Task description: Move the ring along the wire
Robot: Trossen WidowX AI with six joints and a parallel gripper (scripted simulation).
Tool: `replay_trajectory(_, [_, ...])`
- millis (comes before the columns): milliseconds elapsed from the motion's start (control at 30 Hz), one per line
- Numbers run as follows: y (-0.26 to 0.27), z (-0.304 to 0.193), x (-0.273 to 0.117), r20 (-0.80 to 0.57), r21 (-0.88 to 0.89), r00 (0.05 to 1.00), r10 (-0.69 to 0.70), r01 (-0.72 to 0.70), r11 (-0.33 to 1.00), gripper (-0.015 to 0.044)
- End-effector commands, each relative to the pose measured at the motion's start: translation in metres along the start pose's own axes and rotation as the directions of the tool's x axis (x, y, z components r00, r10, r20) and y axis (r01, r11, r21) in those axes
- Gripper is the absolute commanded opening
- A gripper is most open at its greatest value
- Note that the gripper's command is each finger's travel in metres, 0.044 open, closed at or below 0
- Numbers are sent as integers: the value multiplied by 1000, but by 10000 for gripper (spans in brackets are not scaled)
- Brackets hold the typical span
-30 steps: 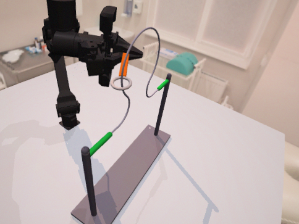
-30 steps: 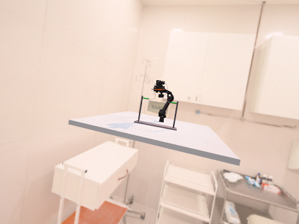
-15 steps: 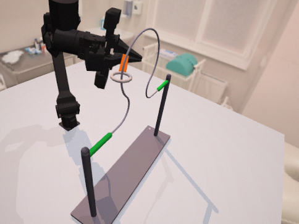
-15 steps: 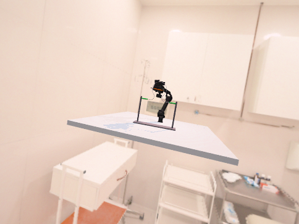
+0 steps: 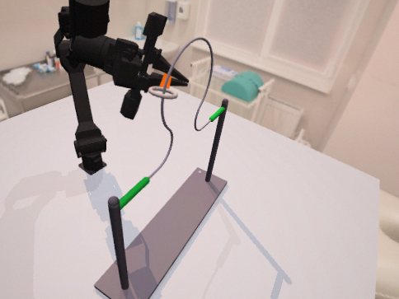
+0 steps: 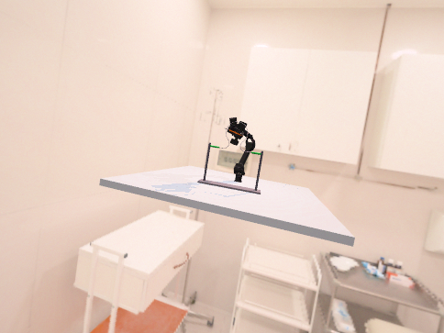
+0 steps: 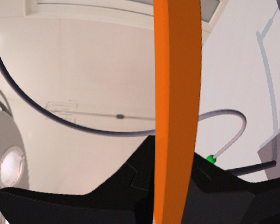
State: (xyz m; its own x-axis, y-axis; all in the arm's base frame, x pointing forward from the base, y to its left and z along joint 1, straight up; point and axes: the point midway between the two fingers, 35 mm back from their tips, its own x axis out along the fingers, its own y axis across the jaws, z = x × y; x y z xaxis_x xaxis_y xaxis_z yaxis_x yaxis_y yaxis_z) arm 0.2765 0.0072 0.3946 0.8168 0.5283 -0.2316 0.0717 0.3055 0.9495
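One ring (image 5: pixel 163 95) encircles the wire (image 5: pixel 213 63) (image 7: pixel 112 134) partway along its grey stretch, its orange handle (image 5: pixel 166 81) (image 6: pixel 235 132) (image 7: pixel 175 100) gripped by the jaws (image 5: pixel 188 81). Reaching a green end, release and withdrawal remain.

I can read no text, label, brand, number or sign on anything around me. The small bottles (image 5: pixel 48 58) (image 6: pixel 381 266) and the wall dispensers (image 5: pixel 183 10) show no lettering I can make out; anything printed on them is too small and blurred for me to tell.
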Motion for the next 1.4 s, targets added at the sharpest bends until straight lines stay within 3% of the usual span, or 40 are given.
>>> replay_trajectory(0, [0, 2, 1, 6, -44, 1000, -23, 23, 999, -150])
replay_trajectory(1367, [-14, 6, 0, 133, -464, 956, -260, 292, 836, -150])
